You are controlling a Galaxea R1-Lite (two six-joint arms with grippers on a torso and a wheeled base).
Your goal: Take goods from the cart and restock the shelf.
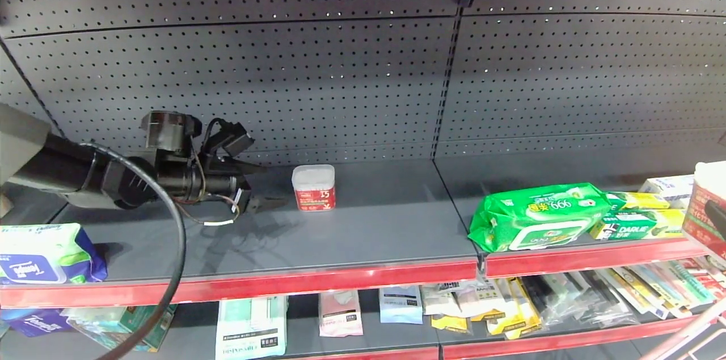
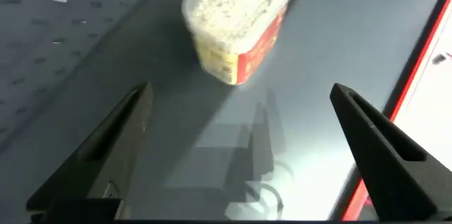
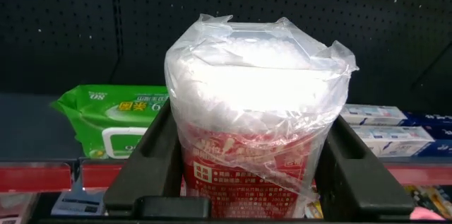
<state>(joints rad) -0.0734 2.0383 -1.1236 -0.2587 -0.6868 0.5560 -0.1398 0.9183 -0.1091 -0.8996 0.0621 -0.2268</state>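
One plastic-wrapped tub [image 3: 258, 61] with a red label is held between the fingers of the right gripper [image 3: 254, 121], in front of the shelf [image 1: 351, 235]. It is cut off at the right edge of the head view. At the shelf front, one green pack of wipes [image 1: 533, 215] is laid on the right and one tissue pack [image 1: 39, 252], partly cut off, on the left. Farther in, the left gripper [image 1: 275, 183] is seen wide open with nothing in it. One small tub [image 1: 313, 187] is stood upright just beyond its fingertips, not touched. The boxes [image 1: 635, 218] beside the wipes cannot be counted surely.
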